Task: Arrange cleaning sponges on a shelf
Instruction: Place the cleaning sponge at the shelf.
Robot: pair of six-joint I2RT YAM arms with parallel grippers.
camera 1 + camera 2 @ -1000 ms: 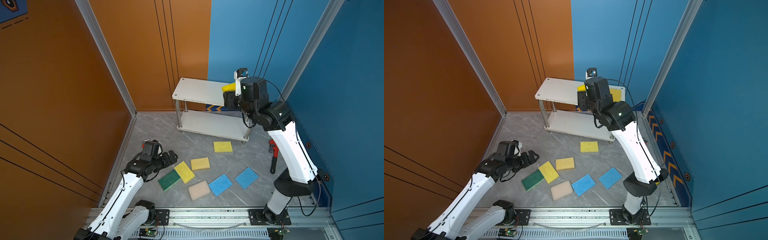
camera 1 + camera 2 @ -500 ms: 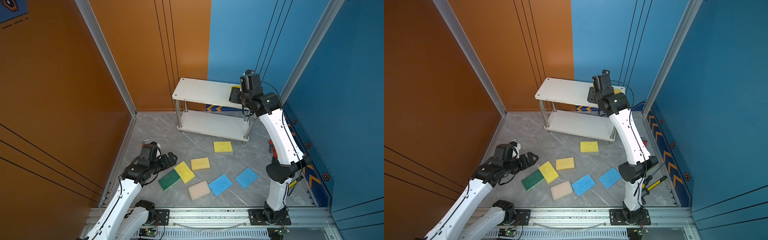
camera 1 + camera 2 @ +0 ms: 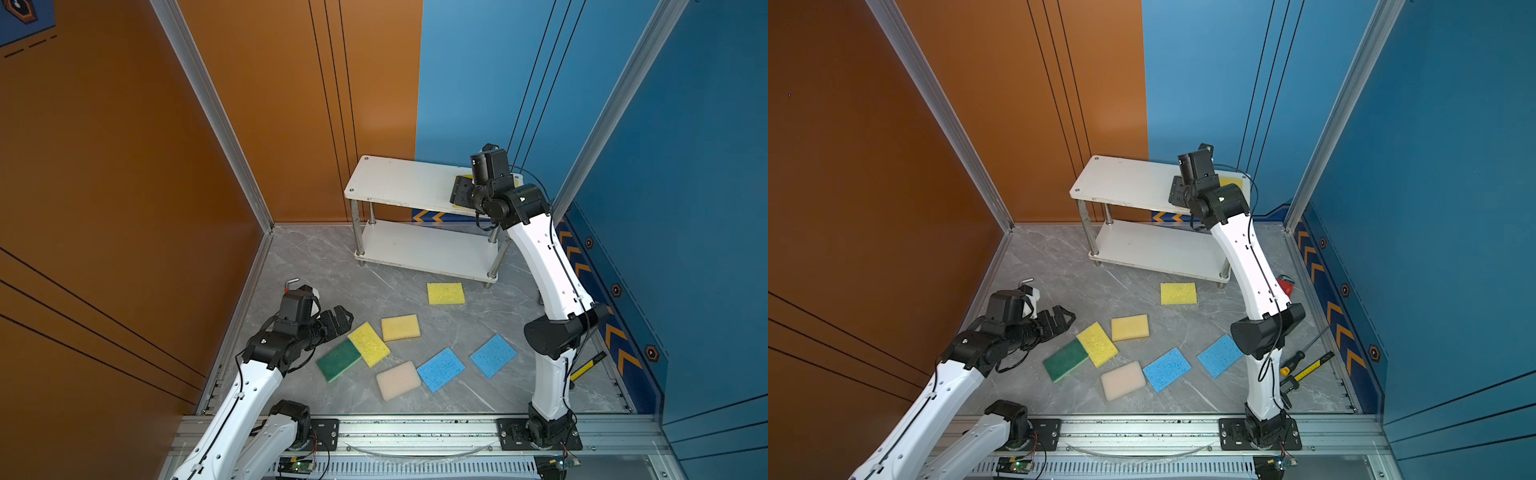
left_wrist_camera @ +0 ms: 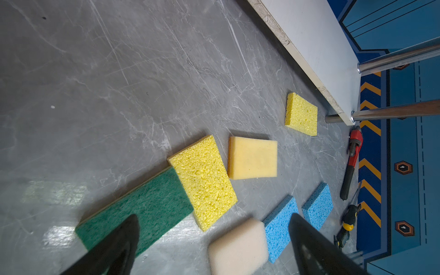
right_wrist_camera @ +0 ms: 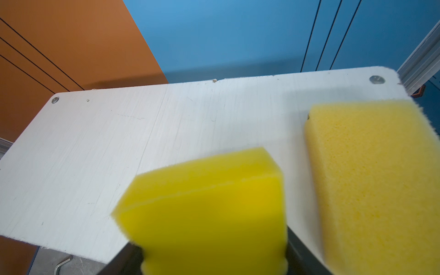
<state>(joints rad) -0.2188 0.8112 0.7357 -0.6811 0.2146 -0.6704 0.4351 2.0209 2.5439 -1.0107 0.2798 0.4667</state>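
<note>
The shelf (image 3: 399,183) (image 3: 1121,183) stands at the back, both boards white. My right gripper (image 3: 459,195) (image 3: 1177,193) (image 5: 209,259) hovers low over the right part of its top board (image 5: 142,131), opening around a thick yellow sponge (image 5: 202,202). Beside it another thick yellow sponge (image 5: 376,178) (image 3: 1231,182) lies on the board's right end. My left gripper (image 3: 343,318) (image 4: 214,216) is open and empty, well above the floor by the dark green sponge (image 3: 338,360) (image 4: 142,209). Several more sponges lie on the floor: yellow (image 3: 369,344), beige (image 3: 398,380), blue (image 3: 441,369).
A red wrench (image 4: 352,157) (image 3: 1285,286), a screwdriver (image 3: 1293,360) and a yellow measuring tool (image 3: 1308,370) lie along the right wall. An Allen key (image 3: 292,282) rests by the left wall. The right arm's elbow (image 3: 557,332) hangs over the floor's right side.
The right arm has stretched out and carried the yellow sponge further right and lower over the top board. The left gripper has hardly moved.
</note>
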